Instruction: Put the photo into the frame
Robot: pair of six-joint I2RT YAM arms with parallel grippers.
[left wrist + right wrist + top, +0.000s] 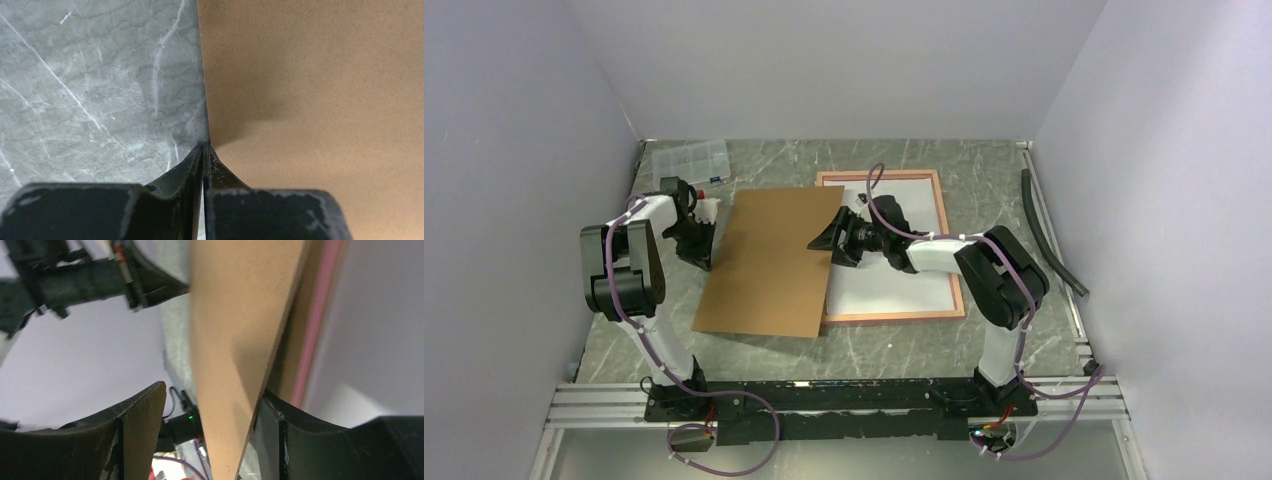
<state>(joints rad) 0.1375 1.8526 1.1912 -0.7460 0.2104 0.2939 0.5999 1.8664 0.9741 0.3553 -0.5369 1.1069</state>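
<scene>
The frame lies flat at the back right, its pink-tan border around a white sheet, the photo with its plain back up. A brown backing board is tilted over the frame's left side. My left gripper is shut beside the board's left edge; in the left wrist view the closed fingertips rest against that edge. My right gripper is open at the board's right edge. In the right wrist view the gripper has the board between its jaws, beside the frame's pink strip.
A clear plastic compartment box sits at the back left. A black hose lies along the right wall. A metal rail with the arm bases runs along the near edge. Walls close in on three sides.
</scene>
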